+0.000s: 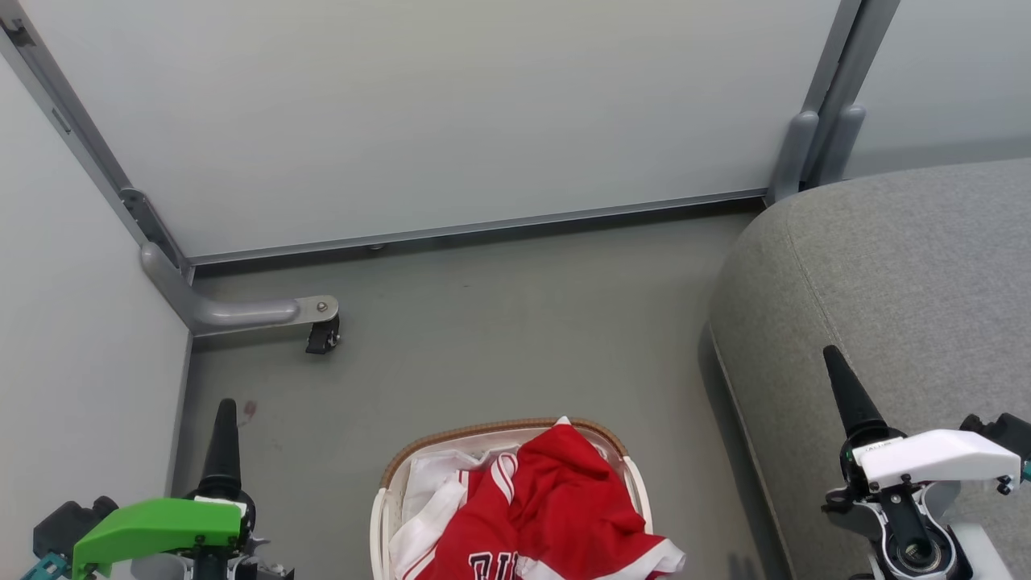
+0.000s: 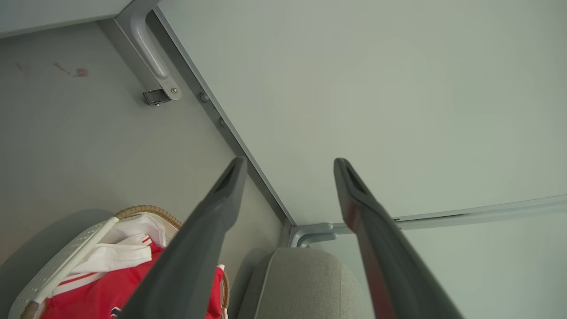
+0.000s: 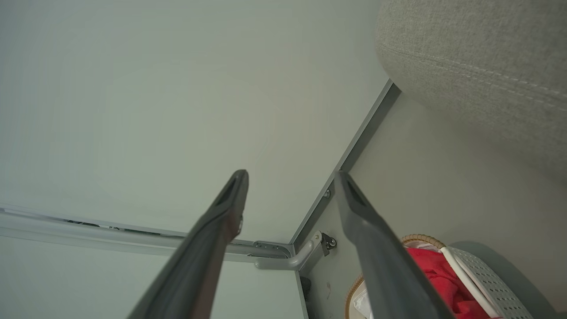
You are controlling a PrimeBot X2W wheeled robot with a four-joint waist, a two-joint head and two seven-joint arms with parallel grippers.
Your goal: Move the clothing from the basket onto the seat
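Between my left gripper (image 2: 290,161) and right gripper (image 3: 291,175) sits the basket (image 1: 451,439), the clothing (image 1: 564,491) heaped inside; both jaws stand wide and empty, ready to lift it onto the seat (image 1: 886,266).

Grey floor (image 1: 499,322) beneath basket (image 1: 380,524) and seat (image 1: 886,266)

The only lettering I can find is on the red jersey (image 1: 564,499) in the basket (image 1: 419,448): dark block letters edged in white, at the bottom edge of my head view. The frame cuts them off; they may begin with "BU", but I cannot read a whole word. A tiny print on the white cover of my right hand (image 1: 839,377) is too small to read.
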